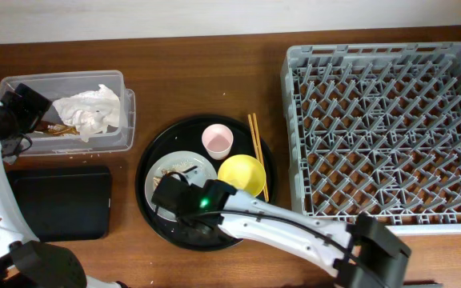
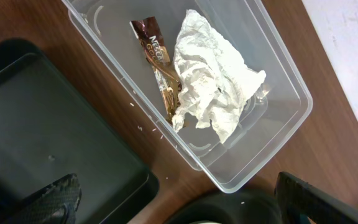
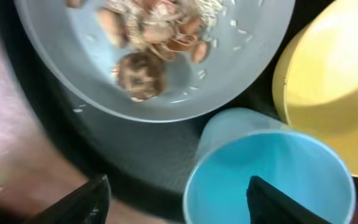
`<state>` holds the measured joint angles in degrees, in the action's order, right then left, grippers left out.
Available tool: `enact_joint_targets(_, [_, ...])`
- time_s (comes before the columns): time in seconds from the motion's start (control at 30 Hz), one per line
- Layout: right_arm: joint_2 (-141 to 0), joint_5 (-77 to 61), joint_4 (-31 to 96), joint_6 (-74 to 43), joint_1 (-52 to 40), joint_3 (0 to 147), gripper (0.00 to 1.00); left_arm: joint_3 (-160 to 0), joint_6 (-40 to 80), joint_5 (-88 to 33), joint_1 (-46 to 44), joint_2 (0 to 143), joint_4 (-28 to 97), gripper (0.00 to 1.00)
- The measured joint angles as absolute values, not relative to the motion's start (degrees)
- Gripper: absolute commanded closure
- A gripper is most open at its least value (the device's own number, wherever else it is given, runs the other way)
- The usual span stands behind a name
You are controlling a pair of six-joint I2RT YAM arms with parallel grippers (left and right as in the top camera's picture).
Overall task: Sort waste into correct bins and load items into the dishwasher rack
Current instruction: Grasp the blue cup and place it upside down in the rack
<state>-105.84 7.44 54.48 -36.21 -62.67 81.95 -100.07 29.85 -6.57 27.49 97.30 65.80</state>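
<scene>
The crumpled white napkin [image 1: 94,108] [image 2: 210,87] and brown wrapper [image 1: 58,128] [image 2: 154,50] lie in the clear tub [image 1: 117,78] [image 2: 278,134]. The flat black tray [image 1: 58,200] [image 2: 42,124] lies beside it. The grey-white plate [image 1: 205,163] [image 3: 241,68] holds food scraps [image 1: 174,168] [image 3: 154,31]. The pink cup [image 1: 217,140], yellow bowl [image 1: 242,174] [image 3: 334,81] and chopsticks [image 1: 256,144] sit nearby. My right gripper [image 1: 166,196] [image 3: 178,196] is open around the light-blue cup's [image 3: 278,168] near wall. My left gripper [image 1: 22,100] [image 2: 179,196] is open and empty over the tub's end.
The plate, cups, bowl and chopsticks all sit on a large round black tray [image 1: 146,172] [image 3: 123,149] [image 2: 241,208]. The grey dishwasher rack [image 1: 382,120] stands at the right. My right arm hides the light-blue cup in the overhead view.
</scene>
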Motion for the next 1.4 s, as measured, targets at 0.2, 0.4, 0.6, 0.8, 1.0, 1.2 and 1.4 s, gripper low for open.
enact_joint_targets(0.2, [-108.6, 9.7, 54.5, -39.3, -62.7, 81.9, 0.62, -100.1, 29.8, -6.6, 27.5, 97.3, 65.8, 0.01])
enact_joint_targets(0.4, [-108.6, 9.4, 54.7, -39.3, -62.7, 81.9, 0.95, -100.1, 29.8, -6.6, 27.5, 97.3, 65.8, 0.01])
enact_joint_targets(0.6, [-109.3, 7.9, 63.9, -39.4, -62.7, 90.0, 0.96, -100.1, 29.8, -6.5, 27.5, 97.3, 65.8, 0.01])
enact_joint_targets(0.8, [-103.2, 25.1, 94.0, -38.9, -55.2, 111.6, 0.96, -100.1, 29.8, -6.6, 27.5, 97.3, 65.8, 0.01])
enact_joint_targets(1.0, [-88.3, 7.8, 89.9, -18.9, -8.2, 113.4, 0.96, -100.1, 29.8, -6.5, 27.5, 97.3, 65.8, 0.01])
enact_joint_targets(1.2, [-99.1, -56.7, 90.2, 14.3, 19.0, 107.1, 0.96, -100.1, 29.8, -6.6, 27.5, 97.3, 65.8, 0.01])
enact_joint_targets(1.4, [-114.8, -71.0, 86.0, 22.5, 18.9, 99.3, 0.96, -100.1, 29.8, -6.6, 27.5, 97.3, 65.8, 0.01])
